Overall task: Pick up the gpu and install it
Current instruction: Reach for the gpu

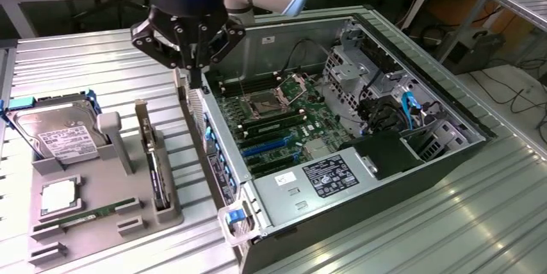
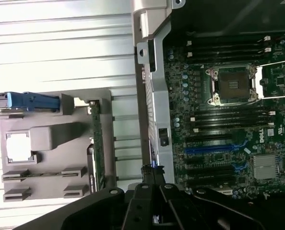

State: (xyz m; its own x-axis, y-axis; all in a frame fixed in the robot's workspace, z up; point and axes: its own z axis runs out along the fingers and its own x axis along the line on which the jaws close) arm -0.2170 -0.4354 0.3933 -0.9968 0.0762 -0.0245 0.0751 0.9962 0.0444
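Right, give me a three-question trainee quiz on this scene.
1. True or false: the gpu is outside the computer case.
2. The fingers are: A) open, B) shut on the gpu, C) shut with nothing seen between them.
3. Fill in: in the grey holder, the gpu stands on its ____.
Key: 1 true; 2 C; 3 edge.

I get bright, even light; the ribbed table (image 2: 61,43) glares white in my wrist view, and the case (image 1: 265,53) interior lies darker.
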